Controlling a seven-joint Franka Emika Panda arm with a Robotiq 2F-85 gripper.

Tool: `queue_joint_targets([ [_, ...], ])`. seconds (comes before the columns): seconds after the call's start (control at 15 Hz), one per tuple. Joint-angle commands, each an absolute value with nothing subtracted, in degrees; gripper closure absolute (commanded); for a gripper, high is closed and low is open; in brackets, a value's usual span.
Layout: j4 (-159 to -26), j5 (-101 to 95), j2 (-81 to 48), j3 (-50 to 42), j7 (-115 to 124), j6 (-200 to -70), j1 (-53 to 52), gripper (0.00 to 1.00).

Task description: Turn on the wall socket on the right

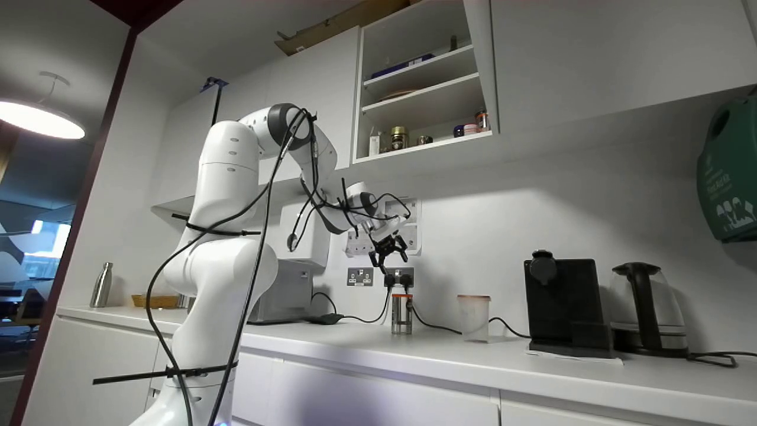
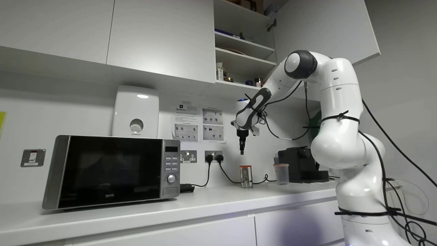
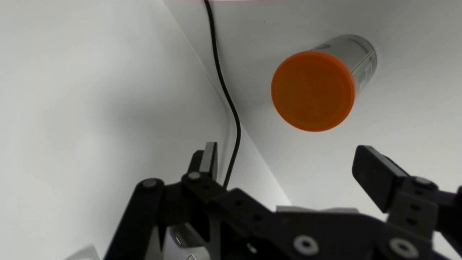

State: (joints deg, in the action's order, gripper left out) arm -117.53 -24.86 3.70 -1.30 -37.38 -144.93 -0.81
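- We judge the approach in hand: the right-hand wall socket [image 2: 214,153], above the back edge of the counter [image 2: 218,200], appears untouched.
- Next, we expect: bring the gripper [image 3: 287,155] to its switch, too small to make out.
- Arm [image 2: 341,99] bent at the elbow, gripper pointing down, spread wide, holding nothing.

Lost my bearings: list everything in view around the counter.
right double socket: 1, grey, wall
left double socket: 1, grey, wall
plugs: 2, black, right socket
canister: 1, silver/orange, counter
tub: 1, translucent, counter
coffee machine: 1, black, counter
kettle: 1, clear/black, counter
microwave: 1, silver/black, counter
bottle: 1, silver, counter
basket: 1, tan, counter
towel dispenser: 1, white, wall
switch: 1, grey, wall
instruction sheets: several, white, wall
cables: several, black, counter
cupboards: several, white, overhead
jars: several, mixed, open cupboard
container: 1, green, below cupboards
arm: 1, white, beside counter
claw: 1, black, above counter
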Motion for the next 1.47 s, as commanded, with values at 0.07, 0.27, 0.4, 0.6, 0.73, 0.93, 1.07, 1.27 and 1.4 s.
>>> queue_joint_targets([
  [0.07,-117.93,-21.01,3.8,-1.08,-44.69,-146.19,-0.62,0.0],
  [0.27,-118.28,-19.31,4.01,-1.53,-48.29,-146.32,-0.51,0.0],
  [0.4,-118.33,-19.31,4.01,-1.53,-48.31,-146.32,-0.51,0.0],
  [0.6,-118.37,-23.47,3.38,-1.52,-47.71,-149.59,-0.04,0.0],
  [0.73,-117.28,-33.37,1.72,-1.31,-44.52,-152.82,0.73,0.0],
  [0.93,-115.72,-44.63,-0.95,-1.3,-41.68,-156.27,0.82,0.0],
  [1.07,-114.9,-51.45,-2.73,-1.57,-38.91,-157.97,0.03,0.0],
  [1.27,-112.76,-65.36,-5.7,-1.38,-30.97,-161.59,-1.26,0.0],
  [1.4,-110.5,-74.05,-7.8,-1.12,-25.13,-163.01,-2.6,0.0],
])
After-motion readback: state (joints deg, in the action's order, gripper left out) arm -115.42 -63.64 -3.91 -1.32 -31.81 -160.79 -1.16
